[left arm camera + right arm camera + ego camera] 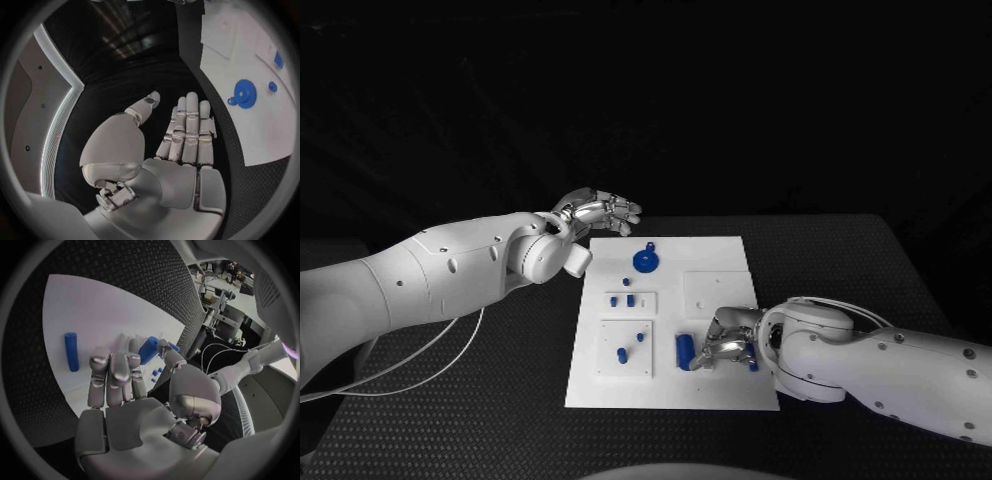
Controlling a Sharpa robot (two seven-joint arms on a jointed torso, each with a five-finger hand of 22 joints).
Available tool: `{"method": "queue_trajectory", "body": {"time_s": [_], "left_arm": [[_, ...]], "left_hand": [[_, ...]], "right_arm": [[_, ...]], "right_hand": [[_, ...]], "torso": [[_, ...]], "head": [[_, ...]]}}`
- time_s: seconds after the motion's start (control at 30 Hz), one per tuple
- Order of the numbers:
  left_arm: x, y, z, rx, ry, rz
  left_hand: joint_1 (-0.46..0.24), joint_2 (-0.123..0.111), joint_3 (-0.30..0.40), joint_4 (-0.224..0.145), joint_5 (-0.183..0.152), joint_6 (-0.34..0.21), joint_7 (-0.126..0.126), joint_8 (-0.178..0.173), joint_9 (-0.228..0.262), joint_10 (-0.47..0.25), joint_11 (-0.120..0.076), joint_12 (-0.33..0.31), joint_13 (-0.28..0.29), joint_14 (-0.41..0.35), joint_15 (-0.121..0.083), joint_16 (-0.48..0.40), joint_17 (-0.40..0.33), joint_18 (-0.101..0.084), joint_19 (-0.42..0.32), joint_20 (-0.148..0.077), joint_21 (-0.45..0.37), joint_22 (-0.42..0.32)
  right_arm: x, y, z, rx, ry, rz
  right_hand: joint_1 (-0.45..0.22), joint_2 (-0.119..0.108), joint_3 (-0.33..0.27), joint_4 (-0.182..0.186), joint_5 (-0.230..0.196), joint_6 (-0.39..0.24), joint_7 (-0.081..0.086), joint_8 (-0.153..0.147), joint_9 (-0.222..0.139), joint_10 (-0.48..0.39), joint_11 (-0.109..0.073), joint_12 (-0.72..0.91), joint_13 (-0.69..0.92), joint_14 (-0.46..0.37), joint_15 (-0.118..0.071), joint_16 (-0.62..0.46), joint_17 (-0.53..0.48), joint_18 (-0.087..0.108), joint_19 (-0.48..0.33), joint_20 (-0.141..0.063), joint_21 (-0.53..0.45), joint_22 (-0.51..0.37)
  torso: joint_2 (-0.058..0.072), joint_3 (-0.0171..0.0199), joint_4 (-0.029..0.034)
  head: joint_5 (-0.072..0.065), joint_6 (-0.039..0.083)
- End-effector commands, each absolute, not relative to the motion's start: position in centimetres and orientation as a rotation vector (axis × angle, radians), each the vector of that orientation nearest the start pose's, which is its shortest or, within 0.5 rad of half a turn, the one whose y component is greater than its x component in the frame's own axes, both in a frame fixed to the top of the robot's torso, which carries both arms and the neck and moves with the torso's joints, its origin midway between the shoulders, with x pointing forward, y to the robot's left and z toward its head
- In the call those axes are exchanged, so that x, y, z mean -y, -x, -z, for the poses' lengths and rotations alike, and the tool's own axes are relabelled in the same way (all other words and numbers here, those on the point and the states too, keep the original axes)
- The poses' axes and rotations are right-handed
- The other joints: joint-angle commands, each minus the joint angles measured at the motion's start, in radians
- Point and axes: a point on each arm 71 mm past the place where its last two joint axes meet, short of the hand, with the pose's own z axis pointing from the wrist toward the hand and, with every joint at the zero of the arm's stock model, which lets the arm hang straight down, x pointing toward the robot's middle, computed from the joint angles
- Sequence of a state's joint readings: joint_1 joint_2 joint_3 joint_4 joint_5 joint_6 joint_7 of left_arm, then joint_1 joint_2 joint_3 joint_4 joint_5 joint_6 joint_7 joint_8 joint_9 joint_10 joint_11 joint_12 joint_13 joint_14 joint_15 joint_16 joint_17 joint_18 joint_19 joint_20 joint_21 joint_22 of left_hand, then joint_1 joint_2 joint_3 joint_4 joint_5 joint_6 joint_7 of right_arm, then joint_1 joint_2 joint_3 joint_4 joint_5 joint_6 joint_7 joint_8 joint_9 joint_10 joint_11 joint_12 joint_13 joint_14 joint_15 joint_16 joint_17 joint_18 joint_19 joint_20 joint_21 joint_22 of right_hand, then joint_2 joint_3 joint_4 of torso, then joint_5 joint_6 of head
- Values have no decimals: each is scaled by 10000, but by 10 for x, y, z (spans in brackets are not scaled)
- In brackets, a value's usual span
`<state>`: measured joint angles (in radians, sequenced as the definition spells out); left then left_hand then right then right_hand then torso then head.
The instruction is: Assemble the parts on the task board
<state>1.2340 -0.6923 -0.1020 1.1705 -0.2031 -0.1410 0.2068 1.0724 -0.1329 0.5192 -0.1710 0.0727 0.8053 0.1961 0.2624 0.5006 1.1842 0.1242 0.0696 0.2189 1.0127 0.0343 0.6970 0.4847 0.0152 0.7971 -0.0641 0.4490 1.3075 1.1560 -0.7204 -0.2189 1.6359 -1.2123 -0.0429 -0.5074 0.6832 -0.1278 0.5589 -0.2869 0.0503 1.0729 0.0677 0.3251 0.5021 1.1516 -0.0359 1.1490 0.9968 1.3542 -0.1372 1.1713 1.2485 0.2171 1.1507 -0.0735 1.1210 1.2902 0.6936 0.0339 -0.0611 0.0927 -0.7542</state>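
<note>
Your right hand (727, 340) sits low over the task board's (711, 262) near right corner, fingers curled beside a blue cylinder (684, 349); whether it pinches anything I cannot tell. Seat that part squarely. Left hand (599, 213) hovers empty, fingers straight, off the far left corner.

You've got one white task board (711, 262), one blue gear (646, 260), and two robot hands: left hand (599, 212), right hand (727, 340).
</note>
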Motion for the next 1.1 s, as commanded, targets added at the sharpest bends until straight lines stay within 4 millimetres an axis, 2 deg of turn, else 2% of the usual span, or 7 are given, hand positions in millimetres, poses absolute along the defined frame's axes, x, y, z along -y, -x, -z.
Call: {"method": "queue_trajectory", "body": {"time_s": [0.03,0.13,0.3,0.43,0.7,0.93,1.1], "left_arm": [[-228,-543,211,-16875,9642,13202],[-228,-543,211,-16879,9640,13205],[-228,-543,211,-16879,9639,13205],[-227,-543,211,-16892,9628,13228],[-228,-544,211,-16885,9646,13192],[-227,-544,212,-16913,9643,13202],[-227,-544,212,-16913,9643,13186]], "left_hand": [[-79,-7,0,62,-42,-65,-22,-11,-8,-75,4,7,-16,10,80,-55,10,9,1,67,-64,203],[-79,-6,1,64,-42,-66,-22,-11,-8,-76,4,7,-16,11,80,-56,12,10,1,67,-64,203],[-78,-4,2,66,-41,-66,-22,-10,-7,-76,3,7,-15,11,80,-58,14,10,1,66,-66,204],[-77,-2,3,67,-41,-66,-23,-9,-7,-76,3,8,-15,11,79,-59,16,11,1,66,-67,204],[-73,-1,5,68,-40,-67,-23,-8,-7,-77,3,9,-15,11,79,-62,20,12,1,66,-70,205],[-71,3,6,71,-40,-67,-23,-6,-6,-77,3,9,-15,12,79,-65,23,12,1,66,-71,205],[-72,4,6,74,-40,-67,-23,-5,-6,-78,3,9,-15,11,79,-67,25,12,1,66,-72,206]], "right_arm": [[130,-412,284,-23019,794,-4720],[129,-414,284,-22836,754,-4633],[124,-415,284,-22669,1042,-4509],[119,-415,285,-22421,1644,-4248],[119,-414,287,-22697,2060,-4055],[118,-411,289,-22975,2081,-4302],[115,-412,288,-22783,2302,-4241]], "right_hand": [[-61,270,-111,50,-14,49,62,-34,-24,80,-4,-44,9,-46,22,27,9,447,7,81,-18,-15],[-259,637,-178,174,-14,72,56,-35,-42,97,-10,-65,20,-40,19,57,20,447,6,104,-20,-26],[-271,899,160,329,-9,119,24,-37,-75,125,-30,-92,41,-23,-5,120,51,447,-4,97,-32,-42],[-193,532,1237,561,-14,178,38,-53,-150,183,-28,-130,109,-12,2,182,49,447,53,118,43,-34],[128,386,1562,329,0,180,50,-51,-179,206,-16,-152,157,-13,15,183,13,447,76,129,90,-29],[428,-321,1395,136,61,158,85,-79,-250,206,26,-210,207,-37,63,99,-103,447,80,196,93,-59],[445,-760,1261,356,43,150,93,-87,-284,204,32,-244,233,-39,70,71,-149,447,89,218,65,-102]], "torso": [[3,-3,10],[6,-3,13],[3,-7,7],[-2,-18,2],[-6,-17,7],[-3,-10,-1],[-3,-10,-1]], "head": [[-2,-16],[2,-21],[-4,-38],[-21,-38],[-16,-55],[-1,-67],[-1,-67]]}}
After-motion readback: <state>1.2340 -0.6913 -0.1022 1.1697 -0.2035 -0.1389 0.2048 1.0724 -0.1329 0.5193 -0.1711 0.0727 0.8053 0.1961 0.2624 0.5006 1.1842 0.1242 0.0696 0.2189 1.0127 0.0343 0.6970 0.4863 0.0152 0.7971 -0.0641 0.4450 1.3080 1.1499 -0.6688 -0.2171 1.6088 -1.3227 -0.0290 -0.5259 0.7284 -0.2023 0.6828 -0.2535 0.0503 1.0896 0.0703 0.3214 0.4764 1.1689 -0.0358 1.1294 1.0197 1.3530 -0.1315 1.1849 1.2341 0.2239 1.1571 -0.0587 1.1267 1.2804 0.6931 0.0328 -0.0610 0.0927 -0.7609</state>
